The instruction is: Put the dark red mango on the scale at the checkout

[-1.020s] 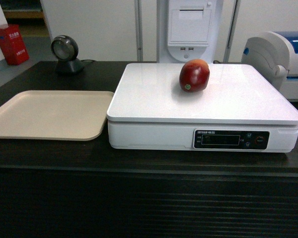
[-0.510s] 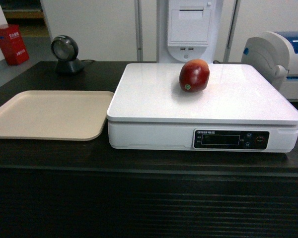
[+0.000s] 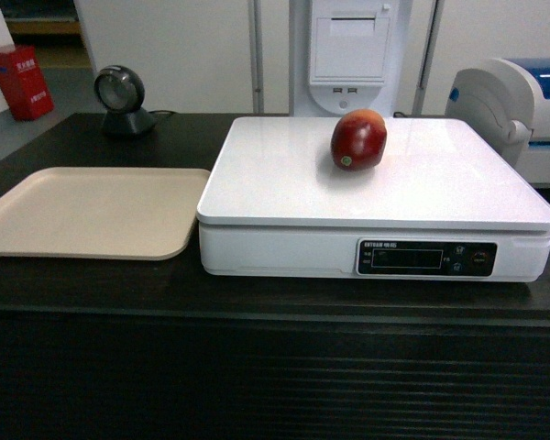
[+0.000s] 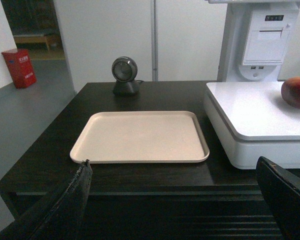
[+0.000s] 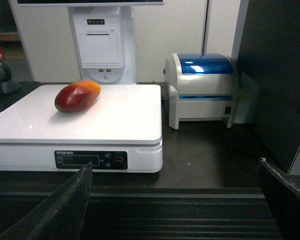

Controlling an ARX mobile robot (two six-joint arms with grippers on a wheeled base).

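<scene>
I'm seeing the glossy dark red oval mango (image 5: 76, 96) lying on the flat white plastic scale (image 5: 115, 117), ahead-left of my right gripper (image 5: 175, 200), which is spread wide and empty like the left gripper (image 4: 175, 200). Mango is looking firm, slippery, roll-prone; I'm judging its narrow middle the best hold.

The left pincer (image 4: 172, 200) and right pincer (image 5: 172, 200) show only as dark finger tips cut off by the bottom corners of their wrist views. The scale's (image 3: 376, 174) display lettering is too small to read. In the head view the right edge cuts off the white-and-blue printer (image 3: 522, 110).
</scene>
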